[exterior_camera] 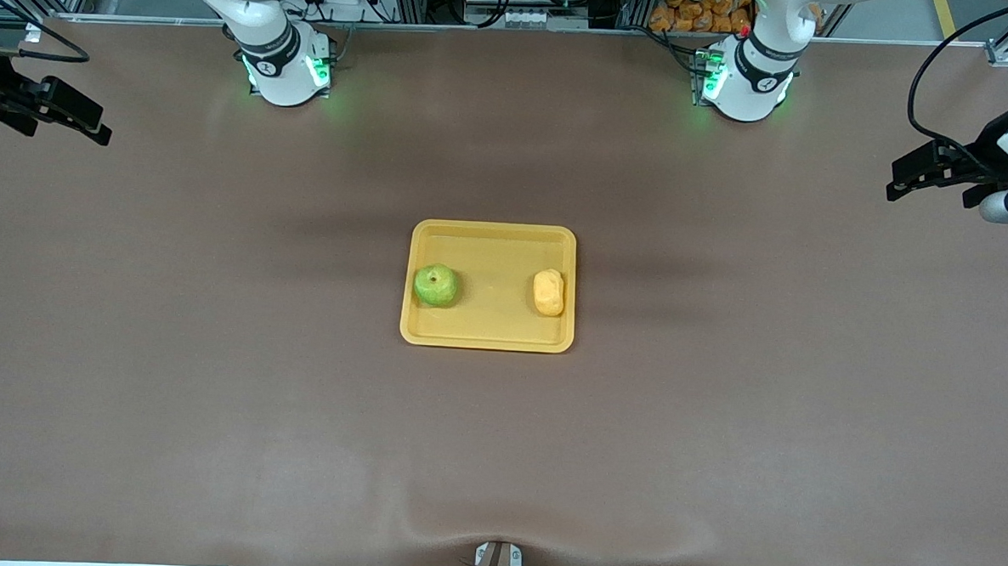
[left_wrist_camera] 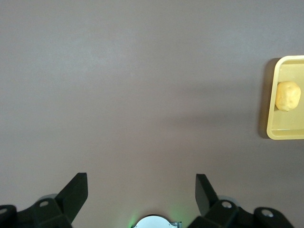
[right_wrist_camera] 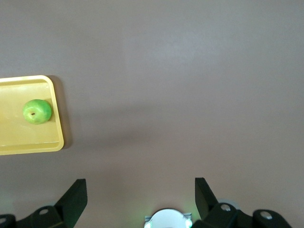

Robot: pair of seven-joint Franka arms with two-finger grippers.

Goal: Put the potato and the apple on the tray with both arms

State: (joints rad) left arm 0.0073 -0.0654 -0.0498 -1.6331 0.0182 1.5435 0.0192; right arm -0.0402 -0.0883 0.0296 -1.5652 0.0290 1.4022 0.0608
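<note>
The brown surface (exterior_camera: 210, 389) fills nearly the whole front view, and the yellow-orange tray (exterior_camera: 486, 333) lies flat at its centre, well apart from both arms. Inside the tray, the green apple (exterior_camera: 435, 285) sits against the rim toward the right arm's end, stem dimple up, and the potato (exterior_camera: 548, 292) rests near the rim toward the left arm's end; the two are apart, with bare tray floor between them. The right wrist view shows the tray (right_wrist_camera: 28, 146) at its left edge with the apple (right_wrist_camera: 37, 111) in it, and the left wrist view shows the tray (left_wrist_camera: 271, 121) at its right edge with the potato (left_wrist_camera: 287, 95) in it. The two white arms rise from green-lit bases along the top of the front view and wait, drawn back to the frame's sides. The left gripper (exterior_camera: 904, 183) hangs over bare surface at the right edge of the front view, its fingers (left_wrist_camera: 75, 192) spread wide apart and holding nothing. The right gripper (exterior_camera: 94, 127) hangs over bare surface at the upper left edge, its fingers (right_wrist_camera: 75, 197) likewise wide apart and holding nothing.
</note>
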